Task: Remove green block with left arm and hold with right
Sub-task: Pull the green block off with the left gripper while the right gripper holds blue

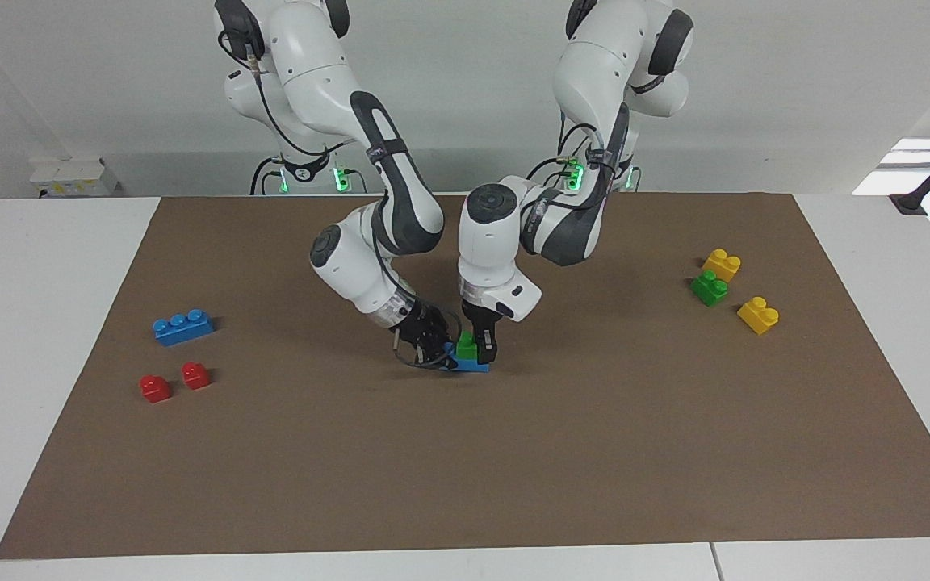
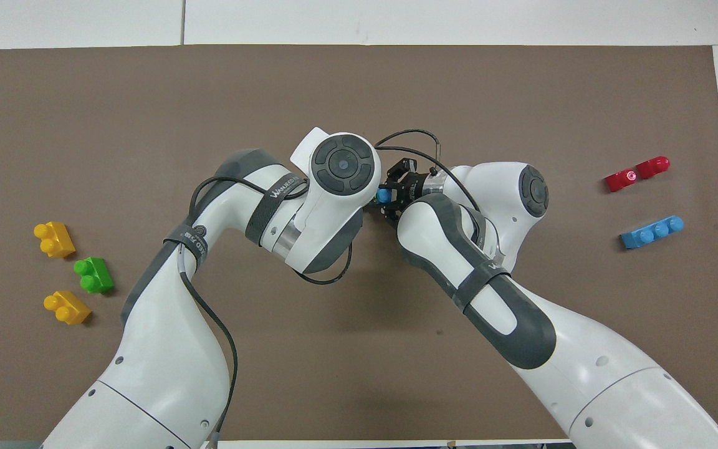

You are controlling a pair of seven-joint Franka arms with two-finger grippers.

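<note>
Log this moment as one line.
left gripper: closing on green block | right gripper: shut on blue brick | block still attached

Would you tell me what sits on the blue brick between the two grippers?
A green block sits on the blue brick; the left gripper covers part of it.

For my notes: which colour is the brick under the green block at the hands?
Blue, clearest in the facing view.

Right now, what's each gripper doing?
Left gripper: closing on the green block, which sits on the blue brick.
Right gripper: shut on the blue brick.
</note>
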